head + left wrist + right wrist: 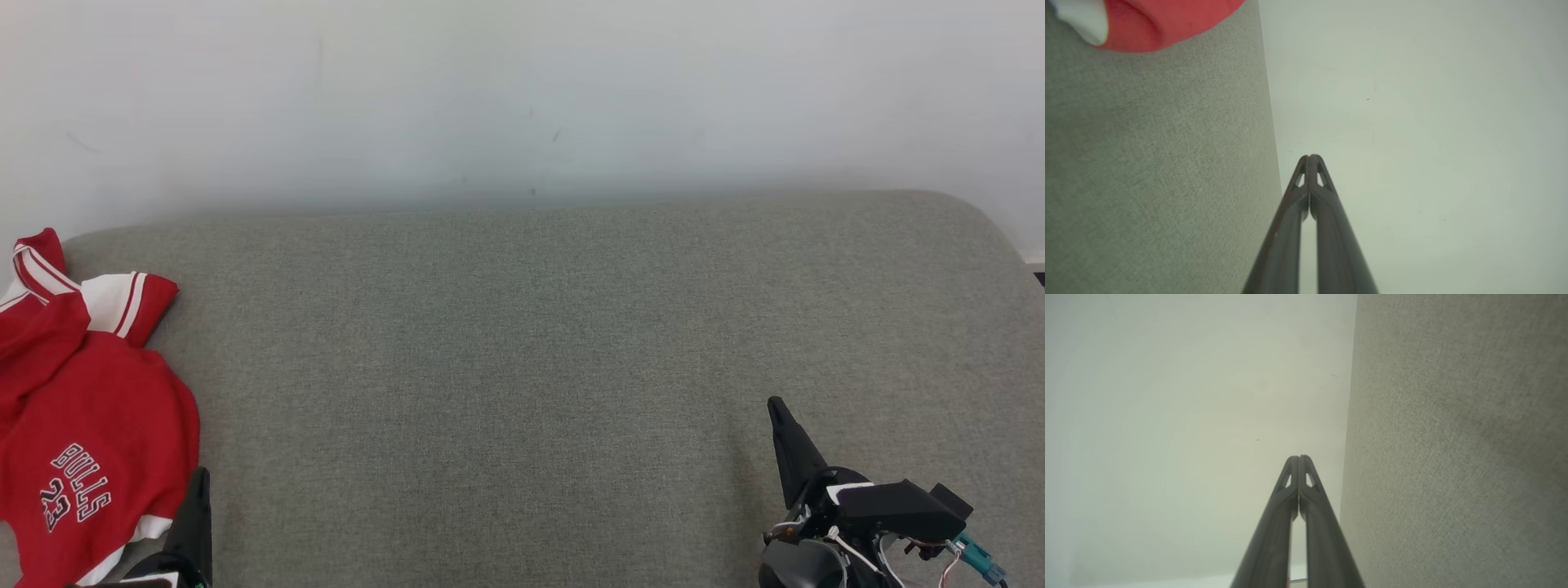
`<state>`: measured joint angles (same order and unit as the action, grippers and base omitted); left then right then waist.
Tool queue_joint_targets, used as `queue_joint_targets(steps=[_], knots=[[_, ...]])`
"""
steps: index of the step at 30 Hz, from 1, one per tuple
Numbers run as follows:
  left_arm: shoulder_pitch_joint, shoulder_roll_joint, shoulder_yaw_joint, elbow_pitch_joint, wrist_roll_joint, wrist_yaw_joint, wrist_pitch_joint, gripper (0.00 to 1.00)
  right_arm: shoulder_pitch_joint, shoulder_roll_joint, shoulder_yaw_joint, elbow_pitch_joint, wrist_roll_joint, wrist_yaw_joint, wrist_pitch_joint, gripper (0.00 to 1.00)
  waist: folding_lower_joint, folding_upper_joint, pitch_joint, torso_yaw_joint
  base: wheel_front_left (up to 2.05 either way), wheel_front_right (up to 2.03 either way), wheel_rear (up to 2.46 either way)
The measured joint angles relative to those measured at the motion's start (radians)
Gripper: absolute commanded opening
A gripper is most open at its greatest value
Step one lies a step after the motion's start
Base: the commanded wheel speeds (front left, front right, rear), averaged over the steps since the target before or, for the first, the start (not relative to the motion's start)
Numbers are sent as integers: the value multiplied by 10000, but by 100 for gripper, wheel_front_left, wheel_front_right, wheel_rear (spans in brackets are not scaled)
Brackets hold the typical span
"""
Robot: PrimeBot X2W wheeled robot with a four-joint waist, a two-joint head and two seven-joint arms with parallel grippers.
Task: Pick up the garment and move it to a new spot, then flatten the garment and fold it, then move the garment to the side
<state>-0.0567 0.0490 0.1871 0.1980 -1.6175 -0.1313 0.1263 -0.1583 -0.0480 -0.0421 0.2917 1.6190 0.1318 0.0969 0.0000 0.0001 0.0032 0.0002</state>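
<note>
The red Bulls jersey lies crumpled at the grey cushion's far left, cut off by the picture's edge. The left gripper and right gripper are clenched on nothing, with open cushion between them.

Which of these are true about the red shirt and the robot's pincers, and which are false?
1. The red shirt lies at the left end of the grey cushion. True.
2. The left pincer is holding the shirt. False: it is shut with nothing between its fingers.
3. The right pincer is wide open. False: its fingers are pressed together.
4. The shirt reads BULLS 23. True.
</note>
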Motion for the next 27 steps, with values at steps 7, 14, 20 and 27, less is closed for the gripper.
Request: queue_joint_targets(steps=[7, 14, 20, 27], knots=[[0, 0, 0, 0, 0, 0, 0, 0, 0, 0, 4, 0, 0, 0, 0, 0, 0, 0, 0, 0, 0, 0, 0], [0, 0, 0, 0, 0, 0, 0, 0, 0, 0, 4, 0, 0, 0, 0, 0, 0, 0, 0, 0, 0, 0, 0], [0, 0, 4, 0, 0, 0, 0, 0, 0, 0, 2, 0, 0, 0, 0, 0, 0, 0, 0, 0, 0, 0, 0], [0, 0, 2, 0, 0, 0, 0, 0, 0, 0, 2, 0, 0, 0, 0, 0, 0, 0, 0, 0, 0, 0, 0]])
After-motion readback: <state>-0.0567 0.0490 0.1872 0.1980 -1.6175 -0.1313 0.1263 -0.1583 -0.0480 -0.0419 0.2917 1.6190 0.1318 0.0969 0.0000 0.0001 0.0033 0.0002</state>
